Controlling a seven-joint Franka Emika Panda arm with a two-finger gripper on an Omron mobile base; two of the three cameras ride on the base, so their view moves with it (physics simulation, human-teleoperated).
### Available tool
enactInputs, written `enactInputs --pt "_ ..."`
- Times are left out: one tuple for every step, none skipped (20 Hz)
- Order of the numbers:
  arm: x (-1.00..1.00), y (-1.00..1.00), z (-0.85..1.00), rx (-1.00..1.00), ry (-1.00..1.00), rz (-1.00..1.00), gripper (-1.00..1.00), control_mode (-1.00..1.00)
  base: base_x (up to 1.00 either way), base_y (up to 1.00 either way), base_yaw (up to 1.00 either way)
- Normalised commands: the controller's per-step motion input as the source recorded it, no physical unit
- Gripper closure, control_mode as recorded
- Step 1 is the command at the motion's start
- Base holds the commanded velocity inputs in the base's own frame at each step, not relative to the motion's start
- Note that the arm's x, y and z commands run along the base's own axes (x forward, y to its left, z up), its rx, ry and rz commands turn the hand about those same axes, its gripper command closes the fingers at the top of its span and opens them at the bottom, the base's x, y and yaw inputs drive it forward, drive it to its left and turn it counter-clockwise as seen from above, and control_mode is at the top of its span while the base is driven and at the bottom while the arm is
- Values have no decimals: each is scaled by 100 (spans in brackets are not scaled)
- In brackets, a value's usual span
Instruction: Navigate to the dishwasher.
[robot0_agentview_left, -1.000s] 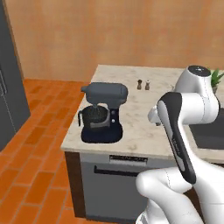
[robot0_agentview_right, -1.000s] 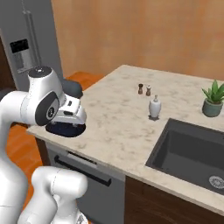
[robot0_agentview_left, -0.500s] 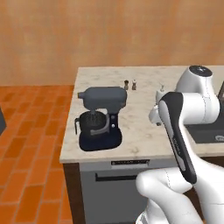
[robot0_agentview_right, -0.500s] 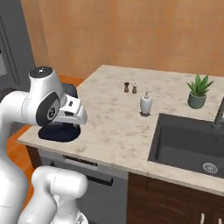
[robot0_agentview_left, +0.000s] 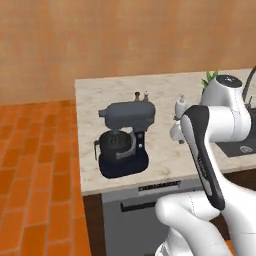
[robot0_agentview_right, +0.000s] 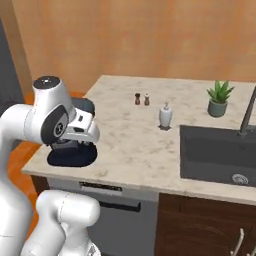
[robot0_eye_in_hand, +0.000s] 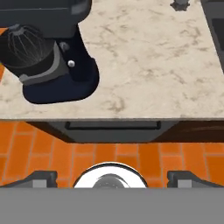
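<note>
Presently the base stands close before the dishwasher (robot0_agentview_right: 117, 212), whose grey front panel with dark top strip and bar handle sits under the edge of the marble surface (robot0_agentview_right: 145, 145), directly below the stand mixer (robot0_agentview_left: 123, 137); in the left base view the panel (robot0_agentview_left: 132, 220) lies just left of the robot's body, and in the hand view its bar handle appears beneath the surface rim. In my judgement the approach step is nearly complete: what remains is a small squaring-up so the base faces the panel centrally, without striking the cabinet. The tool (robot0_eye_in_hand: 109, 175) points down at the floor ahead of the panel, its tips set wide apart and holding nothing. Containers: the mixer bowl (robot0_agentview_left: 114, 145) sits on the mixer base, contents not discernible; the sink (robot0_agentview_right: 217, 155) appears empty apart from its drain; a potted plant (robot0_agentview_right: 218, 98) holds a green succulent; a soap dispenser (robot0_agentview_right: 165, 116) and two small shakers (robot0_agentview_right: 141, 99) stand upright, well apart from the mixer.
</note>
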Motion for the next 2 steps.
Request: enactInputs --pt "0 0 0 0 0 0 -100 100 14 13 -22" --pt "0 0 0 0 0 0 -100 100 14 8 -18"
